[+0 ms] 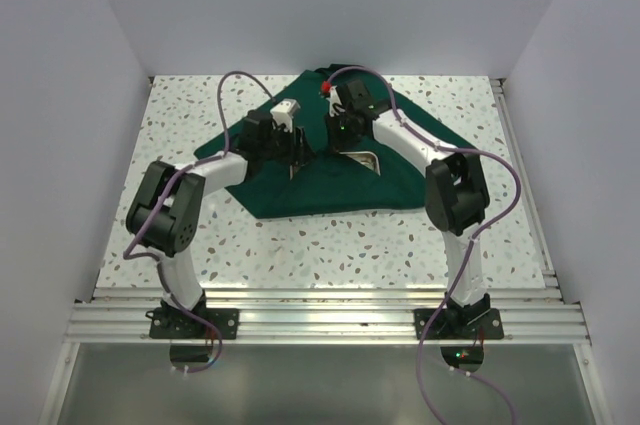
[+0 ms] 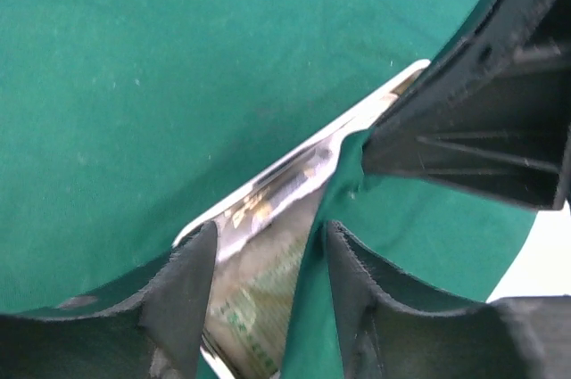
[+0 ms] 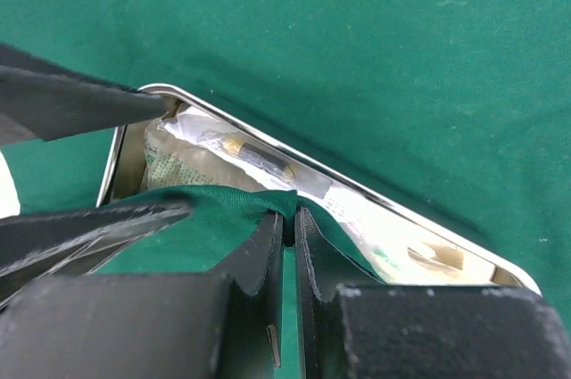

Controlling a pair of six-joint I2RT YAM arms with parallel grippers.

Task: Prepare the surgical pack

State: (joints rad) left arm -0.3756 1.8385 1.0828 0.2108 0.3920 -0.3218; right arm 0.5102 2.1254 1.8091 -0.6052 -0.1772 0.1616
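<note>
- Large dark green cloth sheet (image 1: 330,190): plain deep green with no pattern, reading brighter teal-green close up.
- Small shiny rectangular steel tray (image 2: 294,154): mirror-silver rim.
- Clear pouch (image 2: 259,299) in the tray: pale, with faint green print.
- Slim item (image 3: 254,154) under the plastic: black with a brass-yellow end.
- Table top (image 1: 190,125): white, flecked all over with grey and brown specks.
- Ribbed metal rail (image 1: 330,323) along the table's near edge: silver.
- Left arm (image 1: 215,173) and right arm (image 1: 400,140): white links, black joints.
- Looping cables (image 1: 232,95): purple.

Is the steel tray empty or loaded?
Loaded: clear pouches lie inside the steel tray, while the green cloth covers part of it.
</note>
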